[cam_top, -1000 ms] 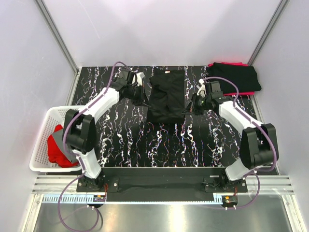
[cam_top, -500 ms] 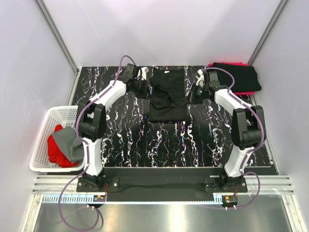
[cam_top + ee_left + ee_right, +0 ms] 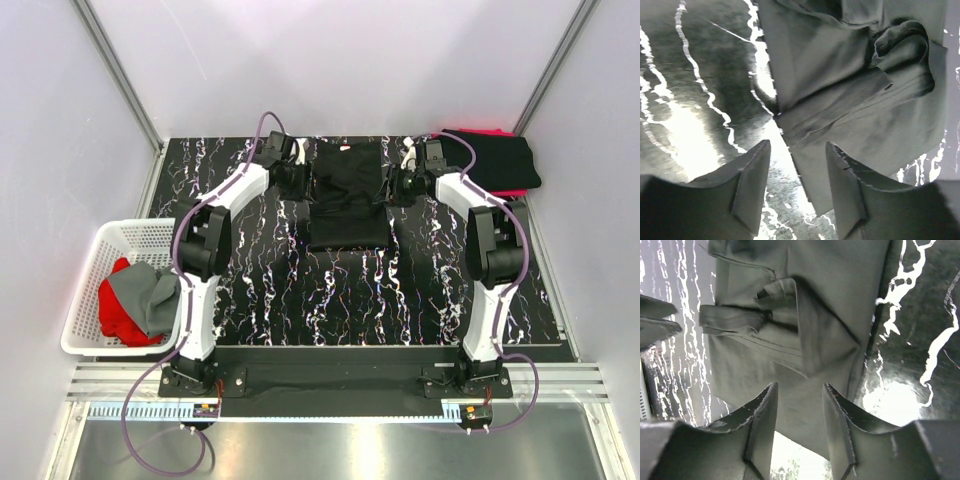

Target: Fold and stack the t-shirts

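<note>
Five t-shirts are showing in all: two black, two red and one grey. The folded black t-shirt [image 3: 346,195] is lying as a tall rectangle at the far middle of the marbled black desk [image 3: 330,300], its collar pointing away from the arms. A second black t-shirt [image 3: 490,160] is sitting folded at the far right corner, on top of a red t-shirt [image 3: 483,131] whose edges are peeking out beneath it. The other red t-shirt [image 3: 115,310] and the grey t-shirt [image 3: 150,295] are lying crumpled together in the one white slatted basket [image 3: 105,240], which is standing just beside the desk's left edge, next to the left arm.

Two arms are stretching far across the desk, one flanking each side of the folded black t-shirt. The left end effector [image 3: 300,178] is hovering at the shirt's left edge, jaws standing apart with nothing between them; its wrist view is showing the cloth's edge and a bunched fold just beyond its fingers [image 3: 752,185]. The right end effector [image 3: 395,185] is hanging at the right edge, likewise parted and holding nothing, its fingers [image 3: 762,430] framing the shirt's side
</note>
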`<state>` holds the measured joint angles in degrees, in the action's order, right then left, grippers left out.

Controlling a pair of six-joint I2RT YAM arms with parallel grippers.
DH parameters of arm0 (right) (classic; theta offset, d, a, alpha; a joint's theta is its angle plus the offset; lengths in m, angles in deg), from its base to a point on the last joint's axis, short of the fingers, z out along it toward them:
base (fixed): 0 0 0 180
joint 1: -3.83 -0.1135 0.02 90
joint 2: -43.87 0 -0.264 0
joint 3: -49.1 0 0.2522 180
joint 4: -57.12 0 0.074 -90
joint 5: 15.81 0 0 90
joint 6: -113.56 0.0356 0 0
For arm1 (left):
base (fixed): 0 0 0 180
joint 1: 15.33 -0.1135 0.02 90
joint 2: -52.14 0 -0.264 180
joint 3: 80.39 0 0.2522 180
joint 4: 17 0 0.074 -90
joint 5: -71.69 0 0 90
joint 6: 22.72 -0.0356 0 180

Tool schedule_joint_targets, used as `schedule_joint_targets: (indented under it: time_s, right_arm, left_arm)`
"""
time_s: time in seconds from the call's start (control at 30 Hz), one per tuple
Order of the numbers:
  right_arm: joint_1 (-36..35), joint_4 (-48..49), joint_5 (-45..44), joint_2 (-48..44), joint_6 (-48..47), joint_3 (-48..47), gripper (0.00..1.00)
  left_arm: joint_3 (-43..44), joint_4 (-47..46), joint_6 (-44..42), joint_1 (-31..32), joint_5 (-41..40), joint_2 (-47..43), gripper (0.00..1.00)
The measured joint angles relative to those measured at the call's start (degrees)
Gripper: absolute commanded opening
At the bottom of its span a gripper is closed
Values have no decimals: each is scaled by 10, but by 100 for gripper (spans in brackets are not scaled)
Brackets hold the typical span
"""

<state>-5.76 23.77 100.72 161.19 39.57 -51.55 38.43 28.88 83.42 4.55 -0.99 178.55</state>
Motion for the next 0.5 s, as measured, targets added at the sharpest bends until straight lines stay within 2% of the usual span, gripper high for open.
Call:
schedule_joint_targets:
  time_s: [0.07, 0.2, 0.33, 0.5]
  right_arm:
    - [2, 0, -2, -11, 0, 13, 52]
    - [10, -15, 0, -85, -2, 92, 52]
    - [13, -27, 10, -155, -2, 168, 52]
    - [13, -30, 23, -154, -2, 224, 52]
  left_arm:
    - [1, 4, -8, -1, -17, -5, 64]
    - [-24, 10, -12, -7, -14, -43, 66]
    - [-87, 12, -4, -14, 42, -107, 66]
    - [-173, 1, 27, -15, 118, -122, 66]
